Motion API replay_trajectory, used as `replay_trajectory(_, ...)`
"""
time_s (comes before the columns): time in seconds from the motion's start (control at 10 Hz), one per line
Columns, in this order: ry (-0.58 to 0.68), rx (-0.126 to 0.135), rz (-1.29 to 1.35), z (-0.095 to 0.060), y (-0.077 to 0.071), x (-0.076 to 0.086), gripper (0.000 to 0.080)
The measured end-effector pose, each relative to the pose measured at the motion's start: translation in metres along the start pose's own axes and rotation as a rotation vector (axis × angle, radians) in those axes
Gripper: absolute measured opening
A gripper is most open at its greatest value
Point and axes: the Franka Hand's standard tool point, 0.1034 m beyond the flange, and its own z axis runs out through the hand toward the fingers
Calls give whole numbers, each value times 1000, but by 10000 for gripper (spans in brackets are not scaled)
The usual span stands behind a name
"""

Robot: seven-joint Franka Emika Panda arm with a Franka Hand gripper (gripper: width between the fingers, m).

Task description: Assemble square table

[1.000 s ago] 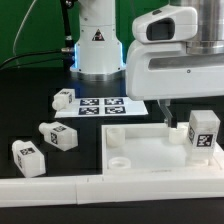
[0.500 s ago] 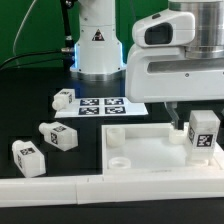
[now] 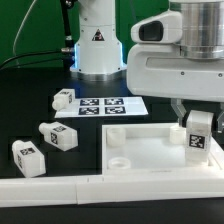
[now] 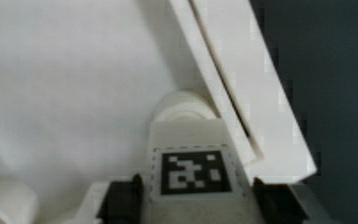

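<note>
The white square tabletop (image 3: 135, 150) lies in front with its raised rim and round corner holes up. My gripper (image 3: 196, 118) is shut on a white tagged leg (image 3: 197, 137) and holds it upright over the tabletop's corner at the exterior view's right. In the wrist view the leg (image 4: 195, 150) sits between my dark fingers (image 4: 131, 200), pointing at the tabletop's rim (image 4: 247, 90). Three more tagged legs lie on the black table: one (image 3: 64, 99) by the marker board, one (image 3: 58, 136) in the middle and one (image 3: 28, 155) at the exterior view's left.
The marker board (image 3: 105, 106) lies flat behind the tabletop. A long white rail (image 3: 60, 189) runs along the front edge. The arm's white base (image 3: 97, 40) stands at the back.
My gripper has closed on the leg at the tabletop's corner. The other parts have not moved.
</note>
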Motion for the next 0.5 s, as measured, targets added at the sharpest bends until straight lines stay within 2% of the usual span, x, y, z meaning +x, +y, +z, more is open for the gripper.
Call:
replay_trajectory(0.2,28,23,240,0,0,-2,283)
replay_trajectory(0.5,-28,66,637,1,-3,-3,284)
